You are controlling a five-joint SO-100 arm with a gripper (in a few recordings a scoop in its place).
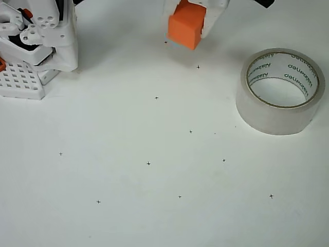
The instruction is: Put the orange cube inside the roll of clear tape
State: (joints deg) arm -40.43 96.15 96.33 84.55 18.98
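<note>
Overhead view, one surface, items as follows. Gripper [189, 15]: white, two-fingered, entering from the top edge a little right of centre, fingers clamped on either side of the orange cube [185, 30] — the cube is gripped, tilted slightly, with a faint shadow on the surface beneath and to its right, so it seems to be held off the table, though its height cannot be judged. Roll of clear tape [280, 91]: lying flat on its side face at the right of the picture, hole facing up, translucent greyish outer wall, pale inner core printed with dark lettering; the hole shows bare table inside. Cube and roll are well apart, the cube up and to the left of the roll. Table [154, 206]: plain white, scattered with small dark cross marks across its middle and lower part. Arm base [36, 46]: white structure with a perforated block and small orange details, at the upper left corner — apart from both cube and roll.
</note>
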